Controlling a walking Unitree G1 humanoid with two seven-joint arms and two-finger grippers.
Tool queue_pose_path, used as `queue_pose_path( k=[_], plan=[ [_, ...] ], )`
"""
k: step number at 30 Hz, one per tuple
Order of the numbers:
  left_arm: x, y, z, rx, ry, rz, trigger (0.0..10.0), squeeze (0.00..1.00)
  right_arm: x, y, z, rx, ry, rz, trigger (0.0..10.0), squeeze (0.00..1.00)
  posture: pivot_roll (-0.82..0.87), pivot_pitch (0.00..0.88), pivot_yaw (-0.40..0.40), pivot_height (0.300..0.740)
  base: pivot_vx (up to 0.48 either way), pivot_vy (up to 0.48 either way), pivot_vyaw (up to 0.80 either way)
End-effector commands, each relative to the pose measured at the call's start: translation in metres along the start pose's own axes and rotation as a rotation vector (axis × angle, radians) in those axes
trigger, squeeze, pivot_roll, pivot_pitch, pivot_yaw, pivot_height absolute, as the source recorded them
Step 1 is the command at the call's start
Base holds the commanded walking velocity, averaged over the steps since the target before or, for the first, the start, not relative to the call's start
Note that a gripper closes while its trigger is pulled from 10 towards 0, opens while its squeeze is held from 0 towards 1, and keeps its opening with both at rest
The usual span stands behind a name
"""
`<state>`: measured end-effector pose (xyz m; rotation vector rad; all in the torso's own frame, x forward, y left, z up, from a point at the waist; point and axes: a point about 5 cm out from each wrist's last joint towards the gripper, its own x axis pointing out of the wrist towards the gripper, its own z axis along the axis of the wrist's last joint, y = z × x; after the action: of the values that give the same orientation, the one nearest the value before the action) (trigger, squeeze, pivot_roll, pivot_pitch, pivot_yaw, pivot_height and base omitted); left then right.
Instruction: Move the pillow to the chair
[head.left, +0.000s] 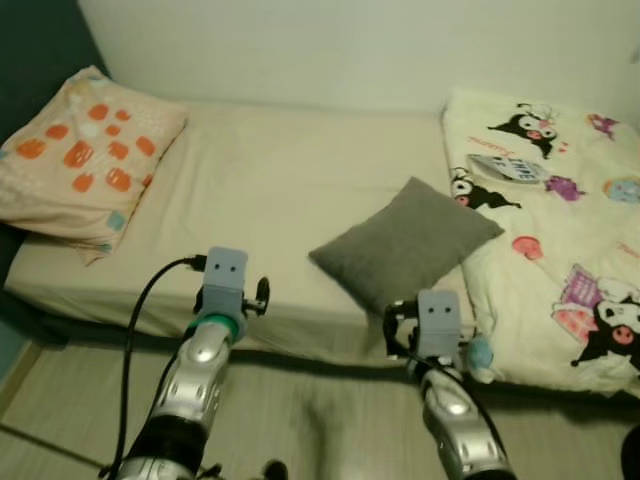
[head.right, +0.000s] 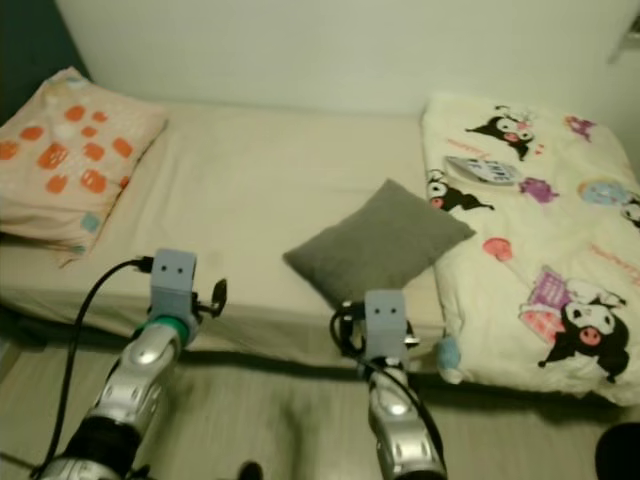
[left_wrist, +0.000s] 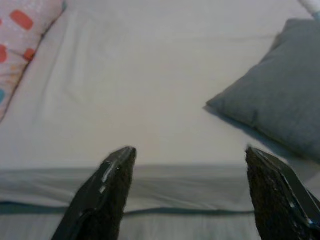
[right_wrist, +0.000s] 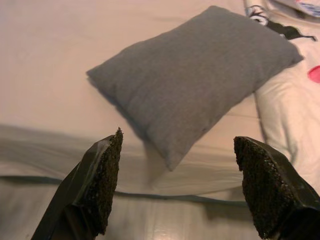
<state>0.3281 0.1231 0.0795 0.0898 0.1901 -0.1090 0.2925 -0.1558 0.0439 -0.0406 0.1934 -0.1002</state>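
A grey square pillow (head.left: 405, 243) lies flat on the beige bed sheet (head.left: 280, 170), close to the bed's front edge, with one corner against the cartoon quilt. My right gripper (right_wrist: 177, 140) is open, held low in front of the bed edge just short of the grey pillow (right_wrist: 195, 75), with nothing between its fingers. My left gripper (left_wrist: 189, 152) is also open and holds nothing. It faces bare sheet to the left of the pillow (left_wrist: 280, 95). Both silver arms reach forward from the floor side of the bed.
A peach pillow with orange spots (head.left: 85, 160) rests at the bed's left end. A white quilt with cartoon figures (head.left: 560, 220) covers the right end. A pale wall runs behind the bed. Wooden floor (head.left: 330, 420) lies under my arms.
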Motion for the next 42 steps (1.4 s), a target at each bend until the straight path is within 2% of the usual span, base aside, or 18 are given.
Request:
queue_pose_path(
  k=[1, 11, 14, 29, 42],
  plan=[
    [-0.002, 0.004, -0.005, 0.0, 0.02, 0.009, 10.0, 0.0, -0.002, 0.002, -0.008, 0.016, 0.037, 0.005, 10.0, 0.0, -0.06, 0.014, 0.018, 0.74, 0.0, 0.0, 0.0],
    [-0.002, 0.006, -0.007, -0.025, 0.029, 0.022, 10.0, 0.0, -0.002, 0.004, -0.013, 0.045, 0.089, 0.015, 10.0, 0.0, -0.06, 0.022, 0.007, 0.74, 0.0, 0.0, 0.0],
    [-0.001, 0.003, -0.006, -0.032, 0.023, 0.013, 10.0, 0.0, -0.005, 0.008, -0.013, 0.073, 0.087, 0.075, 10.0, 0.0, -0.07, 0.022, 0.006, 0.74, 0.0, 0.0, 0.0],
    [-0.003, -0.001, -0.005, -0.036, 0.014, -0.01, 10.0, 0.0, -0.005, 0.016, -0.011, 0.023, 0.067, 0.101, 10.0, 0.0, -0.06, 0.013, 0.007, 0.74, 0.0, 0.0, 0.0],
    [-0.002, 0.0, -0.003, -0.028, -0.005, -0.043, 10.0, 0.0, -0.002, 0.006, -0.009, 0.023, 0.056, 0.041, 10.0, 0.0, -0.06, 0.0, 0.015, 0.74, 0.0, 0.0, 0.0]
  ],
)
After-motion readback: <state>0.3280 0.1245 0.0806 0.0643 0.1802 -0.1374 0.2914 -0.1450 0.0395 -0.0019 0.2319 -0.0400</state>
